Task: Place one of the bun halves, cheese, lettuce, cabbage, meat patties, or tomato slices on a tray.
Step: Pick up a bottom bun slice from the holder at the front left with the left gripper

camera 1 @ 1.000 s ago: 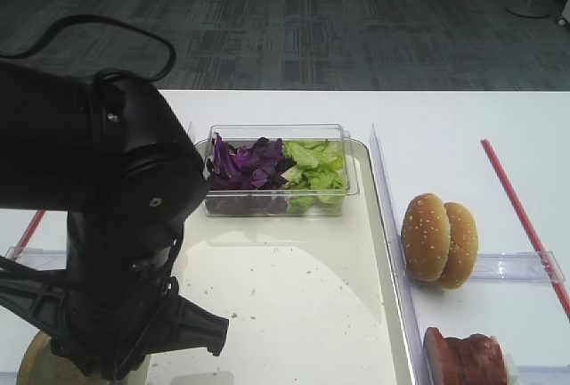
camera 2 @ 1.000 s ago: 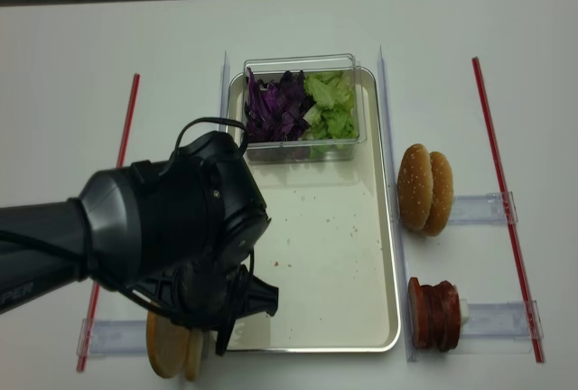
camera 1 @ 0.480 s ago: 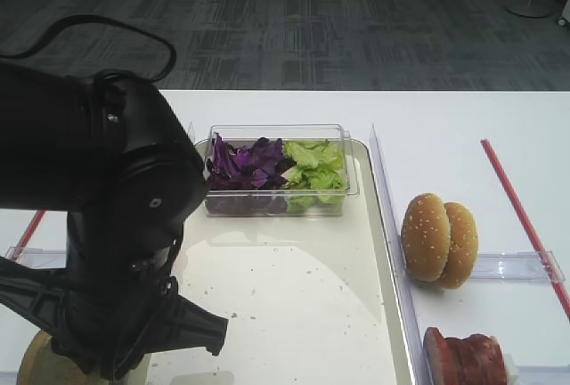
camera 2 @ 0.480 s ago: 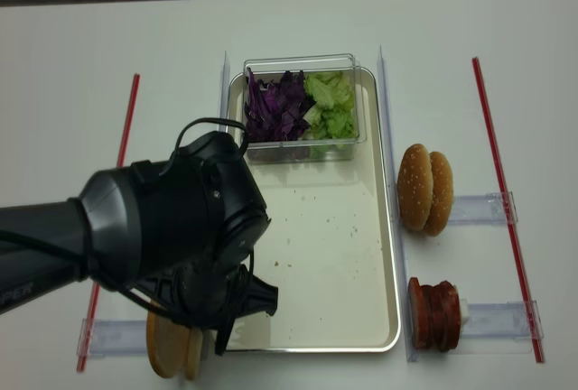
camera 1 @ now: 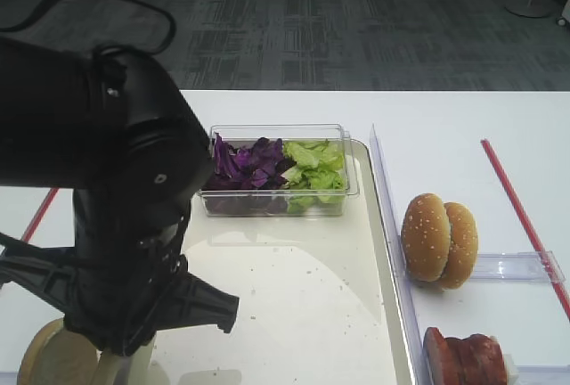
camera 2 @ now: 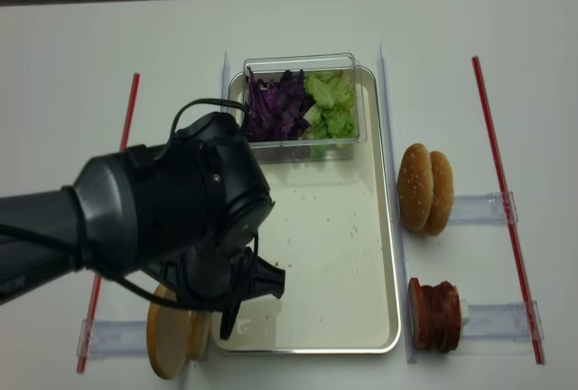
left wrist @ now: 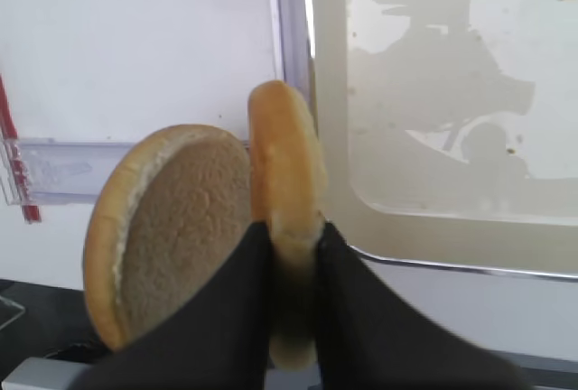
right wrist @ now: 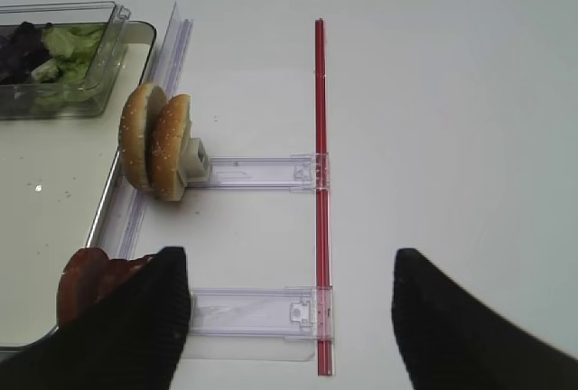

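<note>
One bun half (left wrist: pixel 287 218) is pinched on edge by my left gripper (left wrist: pixel 291 259), beside the tray (left wrist: pixel 433 227).

One half stands upright on the rack at the tray's left so the fingers can close on a rim; the other half (left wrist: pixel 167 232) leans just beside. Left fingers are narrow, holding the bun. My right gripper (right wrist: pixel 289 309) is wide and holds nothing.

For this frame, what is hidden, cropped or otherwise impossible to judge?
- Left gripper: both exterior views, covered by the black arm; only the left wrist view shows it clamped on the pale bun half.
- Second bun half: whether it touches the gripped one is unclear in the left wrist view.
- Red meat patties: cut by the bottom edge of the exterior high view.
- Right gripper: fingertips cropped in the right wrist view.
</note>
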Controlling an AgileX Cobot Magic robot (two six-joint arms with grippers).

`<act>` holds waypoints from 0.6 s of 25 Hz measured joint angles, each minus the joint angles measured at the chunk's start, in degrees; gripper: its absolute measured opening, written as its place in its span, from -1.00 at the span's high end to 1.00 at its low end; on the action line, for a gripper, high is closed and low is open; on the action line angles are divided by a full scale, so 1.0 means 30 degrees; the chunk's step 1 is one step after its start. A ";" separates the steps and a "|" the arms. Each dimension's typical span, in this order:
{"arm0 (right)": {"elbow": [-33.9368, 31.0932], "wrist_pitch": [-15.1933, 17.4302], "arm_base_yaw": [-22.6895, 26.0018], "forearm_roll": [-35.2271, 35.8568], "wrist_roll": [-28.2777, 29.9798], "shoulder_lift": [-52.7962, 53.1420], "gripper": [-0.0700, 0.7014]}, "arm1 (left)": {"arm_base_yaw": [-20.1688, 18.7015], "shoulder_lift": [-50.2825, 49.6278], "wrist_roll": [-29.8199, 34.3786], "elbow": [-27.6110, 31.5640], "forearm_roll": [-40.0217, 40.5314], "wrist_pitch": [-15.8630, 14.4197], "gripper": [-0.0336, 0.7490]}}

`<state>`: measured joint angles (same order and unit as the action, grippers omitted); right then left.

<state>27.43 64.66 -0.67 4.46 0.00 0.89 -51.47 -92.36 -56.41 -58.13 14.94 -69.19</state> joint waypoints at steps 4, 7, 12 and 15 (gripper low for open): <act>0.0000 0.0000 0.0000 0.0000 0.0000 0.0000 -0.49 | 0.0000 0.0757 0.0146 -0.0373 0.0039 -0.0036 0.72; 0.0000 0.0000 0.0000 0.0000 0.0000 0.0000 -0.49 | 0.0000 0.1368 0.0146 -0.0670 -0.0028 -0.0036 0.72; 0.0000 0.0000 0.0000 0.0000 0.0000 0.0000 -0.49 | 0.0000 0.1942 0.0146 -0.1300 -0.0072 -0.0036 0.72; 0.0000 0.0000 0.0000 0.0000 0.0000 0.0000 -0.49 | 0.0000 0.2024 0.0190 -0.1864 -0.0161 -0.0045 0.72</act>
<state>27.43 64.66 -0.67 4.46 0.00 0.89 -51.47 -86.29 -55.84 -63.73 14.46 -69.33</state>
